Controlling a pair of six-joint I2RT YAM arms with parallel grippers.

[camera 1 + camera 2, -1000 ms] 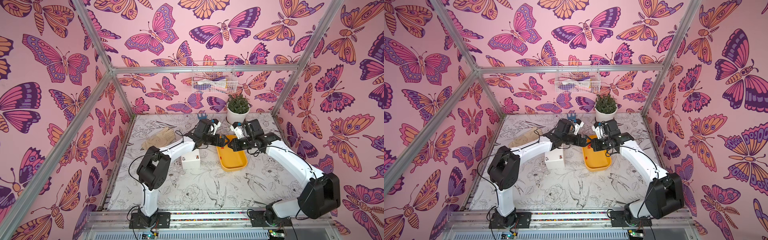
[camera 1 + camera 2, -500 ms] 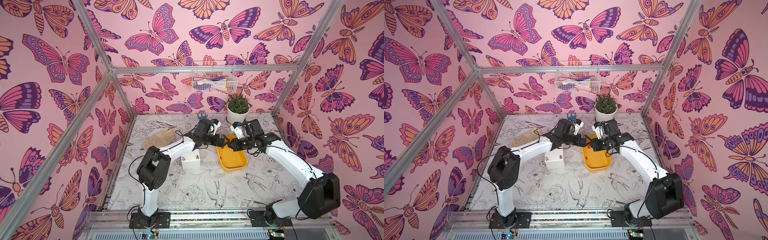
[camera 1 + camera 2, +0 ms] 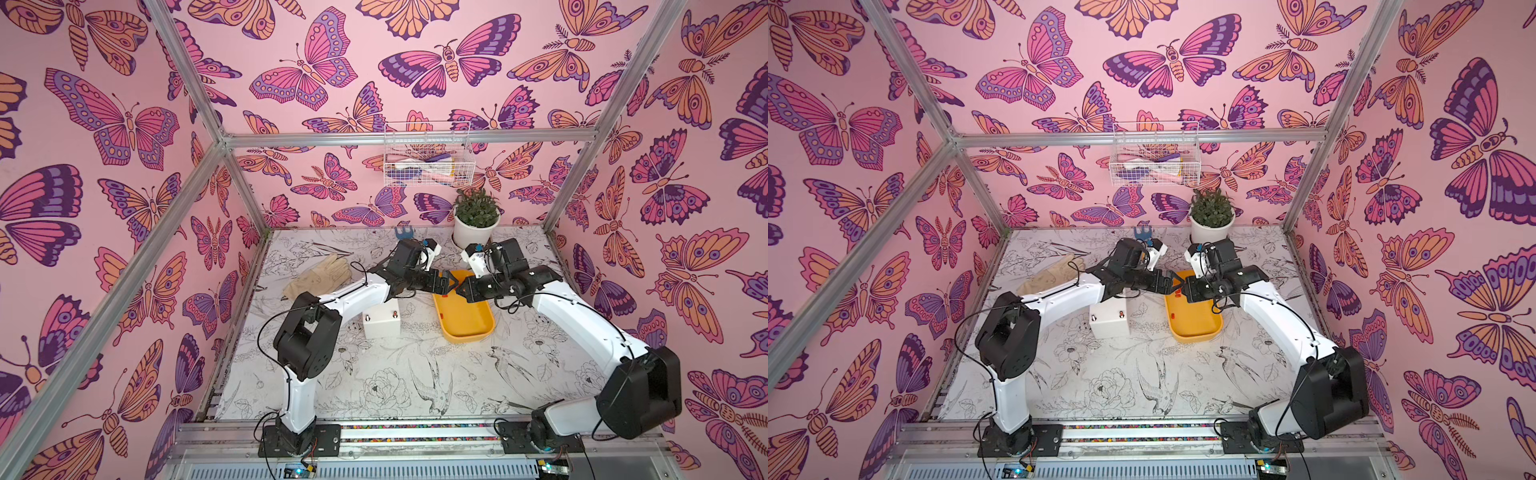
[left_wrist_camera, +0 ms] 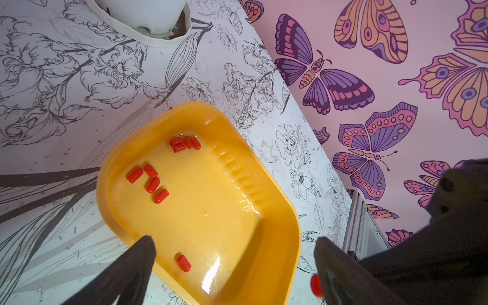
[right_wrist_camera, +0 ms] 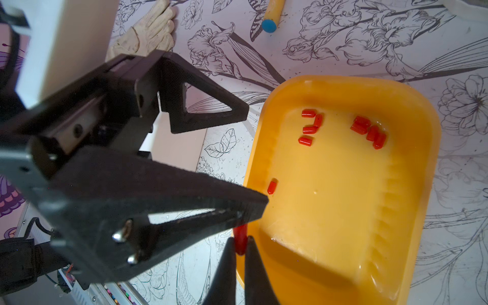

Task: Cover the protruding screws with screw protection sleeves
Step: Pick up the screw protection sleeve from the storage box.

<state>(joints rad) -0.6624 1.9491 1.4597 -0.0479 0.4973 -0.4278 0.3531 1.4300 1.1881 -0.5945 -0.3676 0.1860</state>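
Note:
My right gripper (image 5: 240,239) is shut on one red screw protection sleeve (image 5: 239,233), held above the near-left rim of the yellow tray (image 3: 469,338). My left gripper (image 4: 233,239) stands open facing it, tip to tip in both top views (image 3: 451,282). The held sleeve (image 4: 315,285) sits just inside one left finger (image 5: 245,203). Several loose sleeves (image 4: 149,179) lie in the tray, one apart from the others (image 5: 271,187). The white box (image 3: 381,318) stands left of the tray, partly under the left arm. The protruding screws are on top of the white box.
A beige glove (image 3: 320,274) lies at the back left. A white plant pot (image 3: 476,226) stands behind the tray, and a blue tool (image 3: 402,232) lies beside it. A wire basket (image 3: 428,160) hangs on the back wall. The blue tool's yellow handle (image 5: 272,15) lies near the glove.

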